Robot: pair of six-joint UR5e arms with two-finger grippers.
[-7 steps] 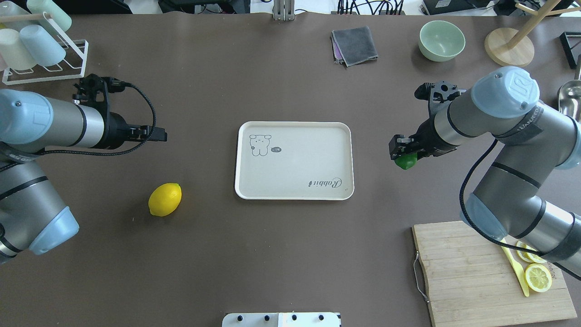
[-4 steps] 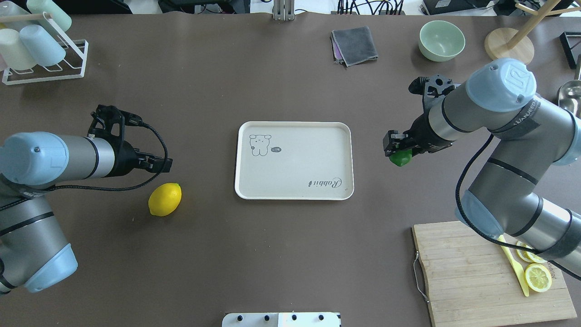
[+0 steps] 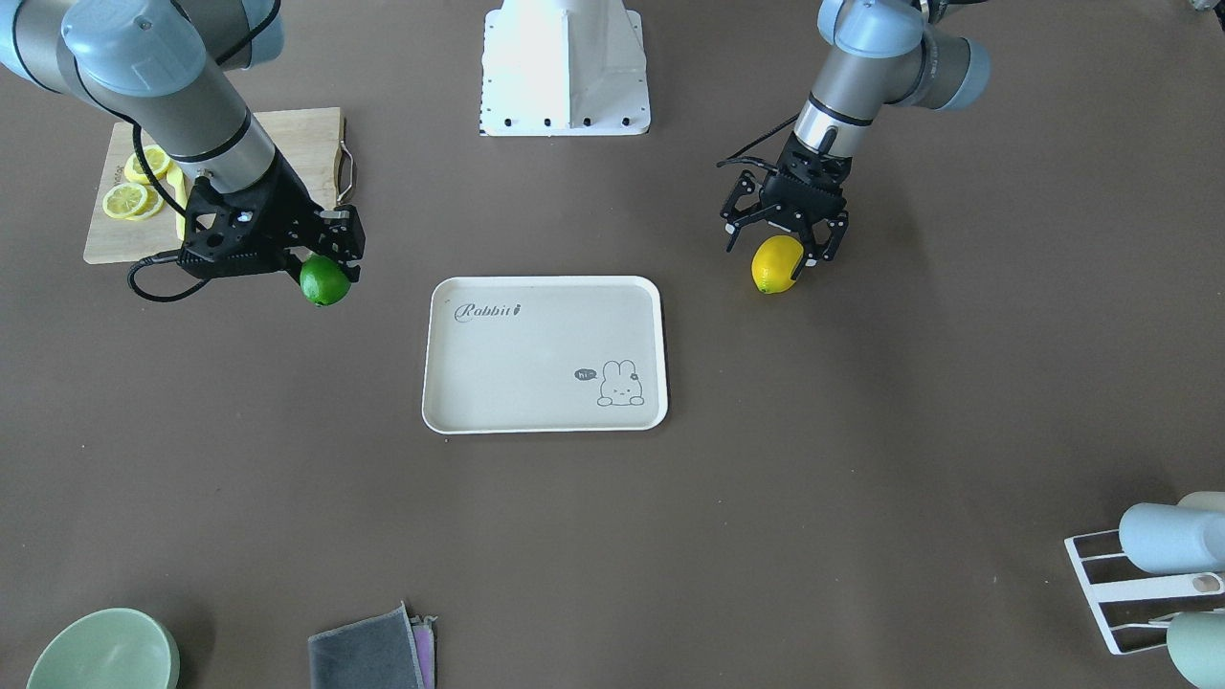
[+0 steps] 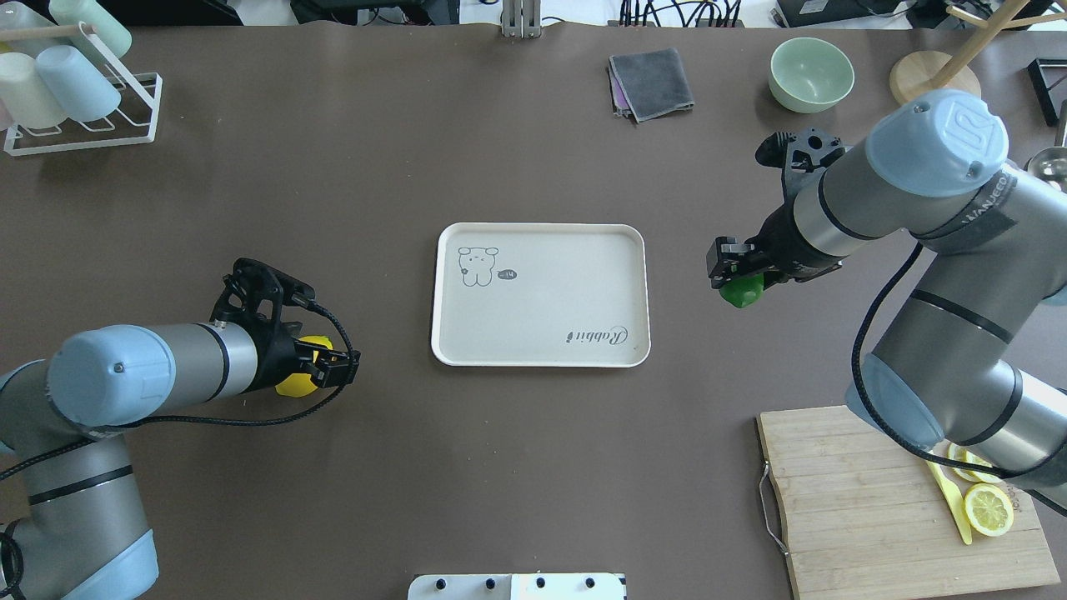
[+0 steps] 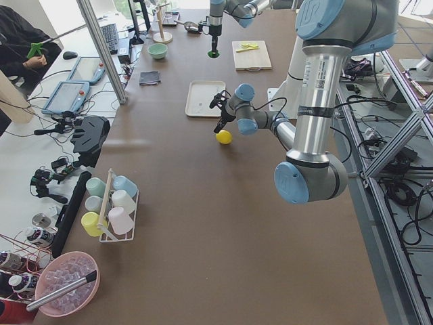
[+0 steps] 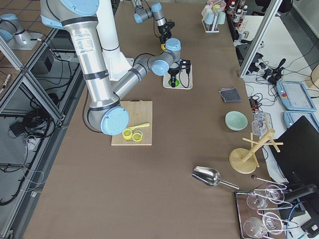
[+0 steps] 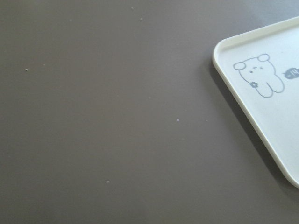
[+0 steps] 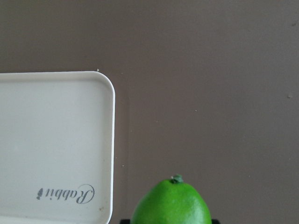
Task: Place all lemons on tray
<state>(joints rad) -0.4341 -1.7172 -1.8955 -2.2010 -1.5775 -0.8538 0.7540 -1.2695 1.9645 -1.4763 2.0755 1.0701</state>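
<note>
The cream tray [image 4: 540, 293] lies at the table's middle and holds nothing; it also shows in the front view [image 3: 536, 364], the left wrist view [image 7: 280, 121] and the right wrist view [image 8: 51, 140]. My left gripper [image 3: 783, 247] is open, its fingers standing either side of the yellow lemon [image 3: 777, 265] on the table left of the tray. In the overhead view the left gripper [image 4: 321, 367] hides most of that lemon [image 4: 293, 385]. My right gripper [image 4: 738, 279] is shut on the green lemon [image 4: 743, 292], held right of the tray and apart from it. The green lemon also shows in the right wrist view [image 8: 172, 203].
A wooden cutting board [image 4: 884, 500] with lemon slices [image 4: 988, 509] and a yellow knife lies near right. A green bowl [image 4: 811, 73], a grey cloth [image 4: 652, 83] and a wooden stand [image 4: 934, 86] stand at the far side. A cup rack [image 4: 75, 92] is far left.
My left arm has swung toward the near side and its open gripper now stands over the yellow lemon. My right gripper, still holding the green lemon, has risen a little.
</note>
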